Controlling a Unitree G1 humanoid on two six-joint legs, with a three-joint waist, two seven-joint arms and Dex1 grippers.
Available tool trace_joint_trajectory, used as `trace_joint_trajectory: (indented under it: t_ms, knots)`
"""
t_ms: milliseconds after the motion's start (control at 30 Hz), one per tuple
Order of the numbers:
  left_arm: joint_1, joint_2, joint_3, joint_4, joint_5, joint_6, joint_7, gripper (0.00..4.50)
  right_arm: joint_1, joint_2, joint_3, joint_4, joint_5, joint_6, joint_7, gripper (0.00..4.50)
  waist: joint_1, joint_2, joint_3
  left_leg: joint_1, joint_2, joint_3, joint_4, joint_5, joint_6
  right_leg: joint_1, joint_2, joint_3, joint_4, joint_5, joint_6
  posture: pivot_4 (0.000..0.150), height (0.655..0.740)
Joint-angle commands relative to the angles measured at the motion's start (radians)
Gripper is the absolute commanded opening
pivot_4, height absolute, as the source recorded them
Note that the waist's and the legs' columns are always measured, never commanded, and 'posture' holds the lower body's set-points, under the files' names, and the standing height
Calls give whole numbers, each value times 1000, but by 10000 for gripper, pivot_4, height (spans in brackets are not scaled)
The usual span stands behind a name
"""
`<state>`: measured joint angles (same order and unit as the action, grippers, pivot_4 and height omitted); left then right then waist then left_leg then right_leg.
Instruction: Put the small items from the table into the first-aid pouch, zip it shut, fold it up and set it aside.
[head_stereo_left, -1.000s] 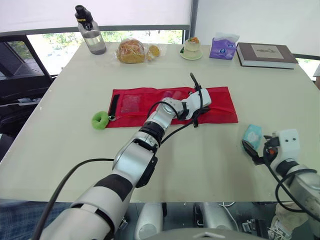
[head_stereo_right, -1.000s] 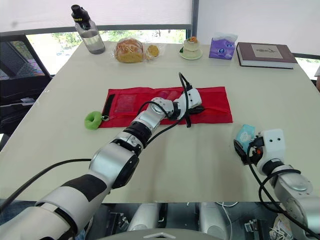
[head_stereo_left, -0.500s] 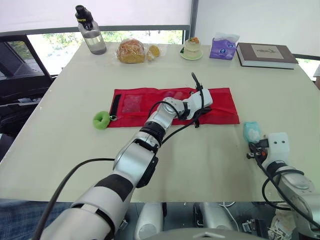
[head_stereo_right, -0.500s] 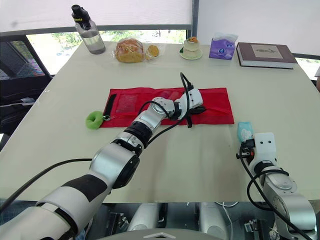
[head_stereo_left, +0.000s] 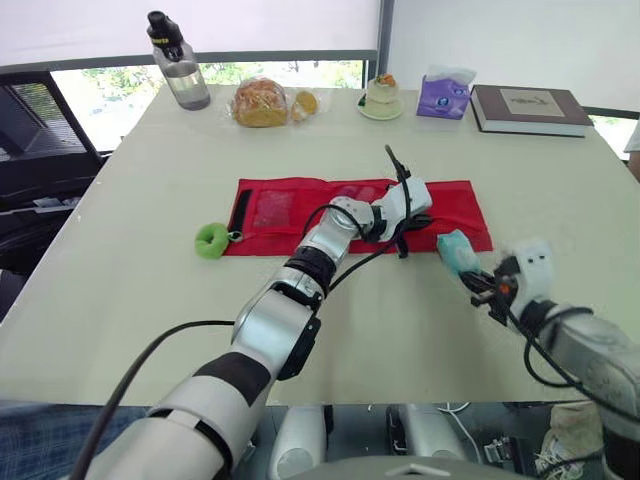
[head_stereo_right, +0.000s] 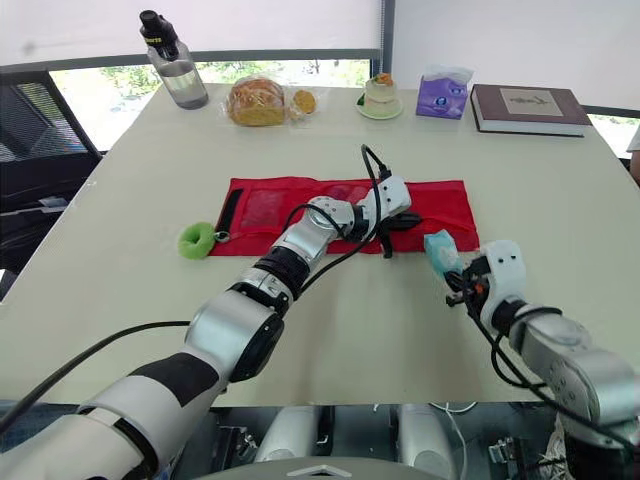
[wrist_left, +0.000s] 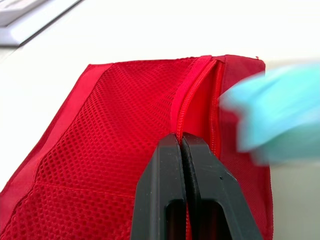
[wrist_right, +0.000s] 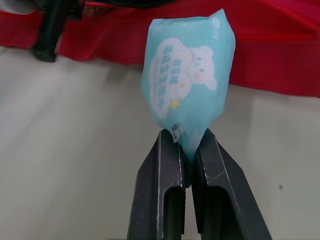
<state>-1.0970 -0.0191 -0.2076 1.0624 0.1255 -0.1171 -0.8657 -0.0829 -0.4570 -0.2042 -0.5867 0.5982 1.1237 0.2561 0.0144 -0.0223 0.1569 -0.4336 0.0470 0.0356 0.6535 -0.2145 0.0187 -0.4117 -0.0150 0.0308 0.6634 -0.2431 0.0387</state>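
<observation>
Head view: the red pouch (head_stereo_left: 300, 205) lies flat on the table (head_stereo_left: 150, 290), its long axis running 9 to 3 o'clock. The left tool (head_stereo_left: 422, 216) rests right of the pouch's middle. At the pouch's 4 o'clock corner, the right tool (head_stereo_left: 478, 282) holds a blue packet (head_stereo_left: 455, 250) that points to 11 o'clock.

Left wrist view: the fingers are pinched together on the pouch's open zip (wrist_left: 192, 95). I cannot tell what is in the mesh pocket.

Right wrist view: the fingers clamp the packet's end, and the packet runs in line with them.

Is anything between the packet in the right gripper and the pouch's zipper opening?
Nothing visible. The blue packet, held by the right gripper, hangs at the front edge of the red pouch, near its right corner. The left gripper pinches the pouch at its zipper, beside the path.
</observation>
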Motion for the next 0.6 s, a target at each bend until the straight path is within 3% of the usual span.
trace_joint_trajectory:
  t_ms: [33,467,600]
  knots:
    - [0,-11,3,-67,-21,0,-16,0,-71,28,-38,49,10,64,-48,677,-2,0,0,0,0,0,0,0,0,0,0,0,0,0,0,1500,7400]
    - [45,-63,-23,-121,-25,37,-26,0,-366,165,43,408,-212,-211,-169,677,-6,1,0,0,0,0,-1,0,0,0,0,0,0,0,0,1500,7400]
    - [23,-93,13,-74,-48,72,21,0,-318,145,61,381,-226,-221,-128,15634,-2,1,0,-1,0,0,-1,0,0,0,0,0,0,0,1,1500,7400]
